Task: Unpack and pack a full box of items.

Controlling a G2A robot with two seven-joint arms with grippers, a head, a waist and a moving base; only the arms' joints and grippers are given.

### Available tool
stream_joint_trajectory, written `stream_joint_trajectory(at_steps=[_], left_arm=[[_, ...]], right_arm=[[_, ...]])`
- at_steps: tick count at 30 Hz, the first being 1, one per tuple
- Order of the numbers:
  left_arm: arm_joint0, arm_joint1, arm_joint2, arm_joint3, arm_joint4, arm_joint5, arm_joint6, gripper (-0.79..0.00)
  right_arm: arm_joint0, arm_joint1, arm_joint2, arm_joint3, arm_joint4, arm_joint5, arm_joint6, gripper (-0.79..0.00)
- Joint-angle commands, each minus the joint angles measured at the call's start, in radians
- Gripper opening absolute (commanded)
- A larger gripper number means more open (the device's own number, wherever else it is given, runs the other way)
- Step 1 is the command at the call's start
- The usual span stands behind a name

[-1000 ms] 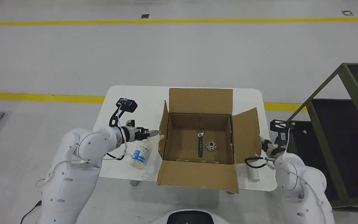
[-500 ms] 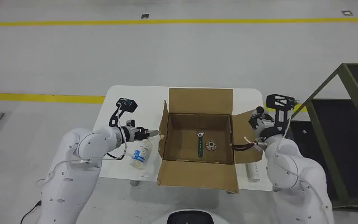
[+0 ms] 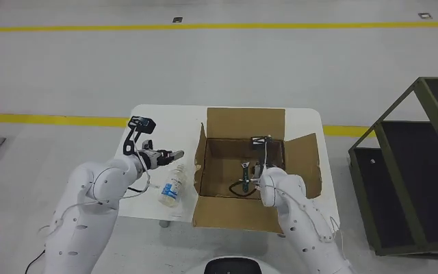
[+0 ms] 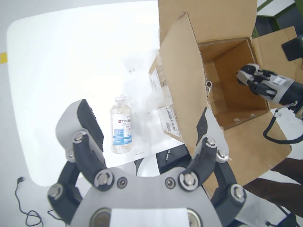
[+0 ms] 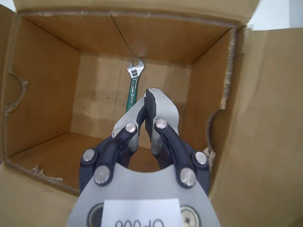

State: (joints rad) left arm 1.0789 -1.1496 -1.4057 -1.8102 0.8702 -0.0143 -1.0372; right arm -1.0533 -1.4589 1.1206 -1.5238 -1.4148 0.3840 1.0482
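While its fingers press together, right claw hangs inside the cardboard box; wrench lies just beyond its tips. Left claw, fingers wide apart, hovers over the bench; bottle lies just ahead, beside the box.

— The box?
— Brown cardboard, upright on the surface, four flaps folded out. The right pincer hangs down inside it; the left pincer is just outside a side flap.
— Inside?
— A wrench, green handle and steel head, flat on the floor just past the right pincer's tips, head pointing away.
— Outside?
— A clear bottle with a white-and-blue label, on its side below the left pincer.
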Motion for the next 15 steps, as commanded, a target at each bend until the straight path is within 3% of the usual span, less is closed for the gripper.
stream_joint_trajectory(at_steps=[1, 3, 4, 5, 13, 14, 15], left_arm=[[0.013, 0.002, -0.015, -0.013, 0.012, 0.018, 0.027, 0.0], [0.022, 0.003, -0.022, -0.024, 0.019, 0.024, 0.041, 0.0], [0.025, 0.003, -0.023, -0.027, 0.01, 0.022, 0.042, 0.0], [0.025, 0.003, -0.023, -0.027, 0.01, 0.022, 0.042, 0.0], [0.025, 0.003, -0.023, -0.027, 0.01, 0.022, 0.042, 0.0], [0.025, 0.003, -0.023, -0.027, 0.01, 0.022, 0.042, 0.0], [0.025, 0.003, -0.023, -0.027, 0.01, 0.022, 0.042, 0.0]], right_arm=[[0.031, -0.007, -0.021, 0.081, 0.003, -0.003, 0.005, -0.763], [0.055, -0.014, -0.042, 0.135, 0.016, -0.011, 0.008, -0.708], [0.055, -0.014, -0.042, 0.135, 0.016, -0.011, 0.008, -0.483], [0.055, -0.014, -0.042, 0.135, 0.016, -0.011, 0.008, -0.403], [0.055, -0.014, -0.042, 0.135, 0.016, -0.011, 0.008, -0.403], [0.055, -0.014, -0.042, 0.135, 0.016, -0.011, 0.008, 0.0], [0.052, -0.014, -0.048, 0.137, 0.006, -0.024, -0.002, 0.0]])
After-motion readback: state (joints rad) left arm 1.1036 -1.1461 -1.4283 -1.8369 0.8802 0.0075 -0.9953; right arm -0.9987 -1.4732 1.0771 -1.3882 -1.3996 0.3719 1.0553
